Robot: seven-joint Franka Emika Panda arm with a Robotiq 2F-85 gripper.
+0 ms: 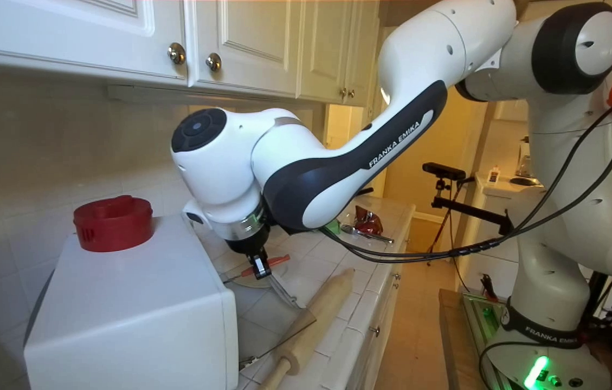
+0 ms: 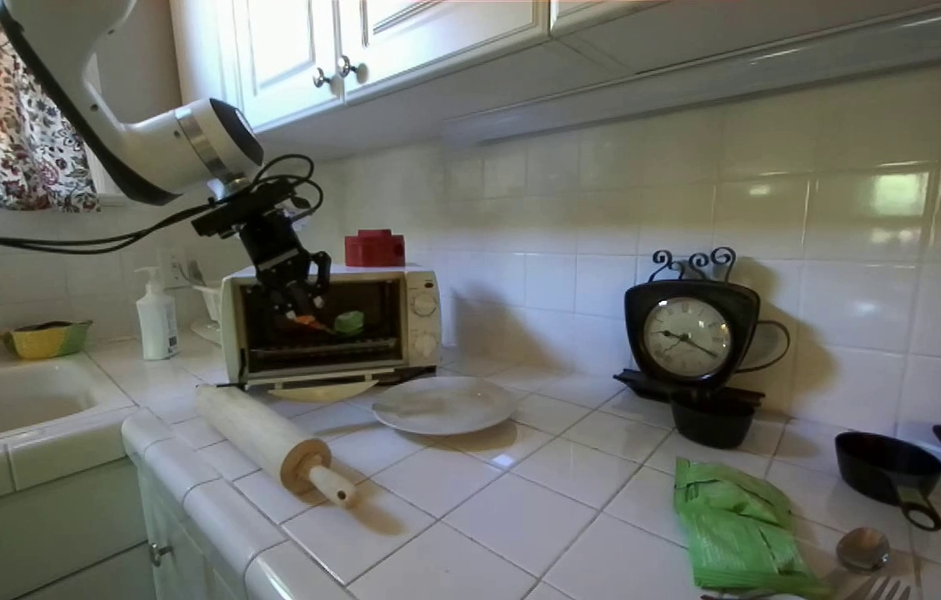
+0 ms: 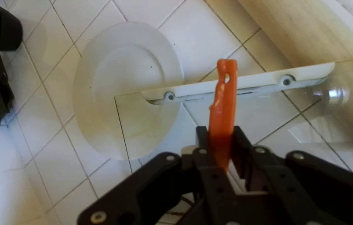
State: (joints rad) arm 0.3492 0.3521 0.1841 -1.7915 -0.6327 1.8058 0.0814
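Orange-handled tool tight in the gripper, arm in a bent reach over the counter, wrist downward.

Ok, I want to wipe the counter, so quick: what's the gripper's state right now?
Gripper: closed, holding the orange handle.

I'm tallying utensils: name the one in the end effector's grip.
The orange-handled utensil, clamped in the end effector; the spoon and fork lie on the counter.

Opposed exterior views share the toaster oven; the close wrist view looks down.
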